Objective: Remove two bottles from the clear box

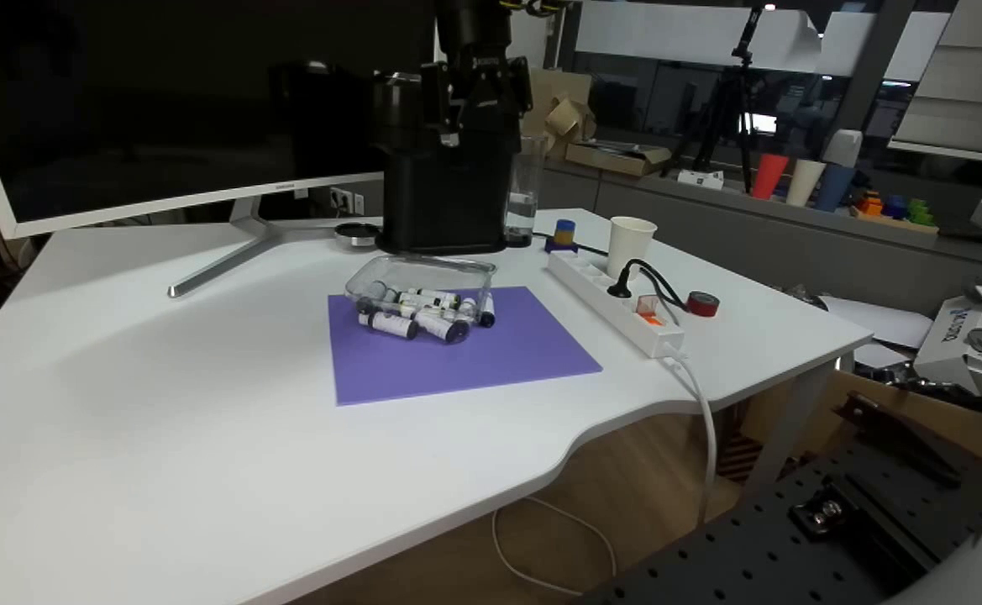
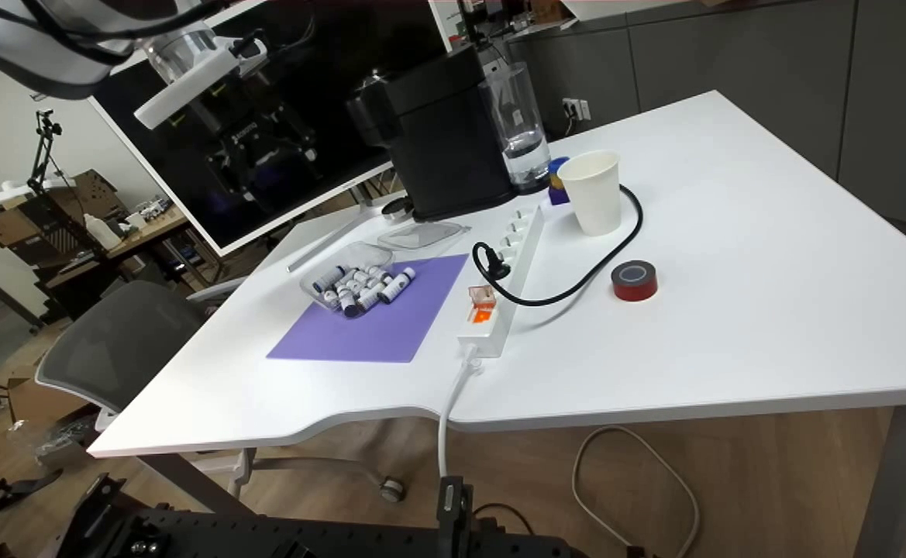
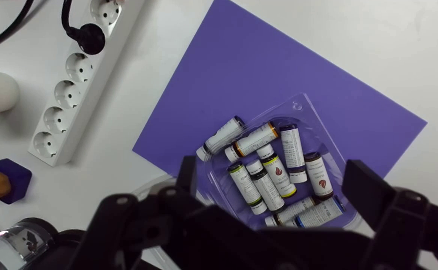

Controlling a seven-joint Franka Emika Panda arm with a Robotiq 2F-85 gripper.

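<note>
My gripper (image 3: pixel 271 170) is open and empty in the wrist view, its fingers on either side of the view of the clear box (image 3: pixel 318 120). In both exterior views the gripper (image 1: pixel 480 126) (image 2: pixel 282 177) hangs well above the table, apart from the box. The box (image 1: pixel 423 273) (image 2: pixel 356 260) holds several small bottles (image 3: pixel 277 170) lying on their sides, with white labels, white caps and dark ends. One bottle (image 3: pixel 224 135) lies along the box's upper-left rim, looking outside it, partly seen through the plastic. Two lower bottles (image 3: pixel 320 213) are partly hidden by the gripper.
The box stands on a purple mat (image 1: pixel 465 365). A clear lid (image 2: pixel 421 235) lies beside it. A white power strip (image 3: pixel 87 86) with a black plug, a paper cup (image 2: pixel 594 194), red tape (image 2: pixel 635 280), a tall black box (image 2: pixel 449 147) and a monitor (image 1: pixel 163 109) surround the area.
</note>
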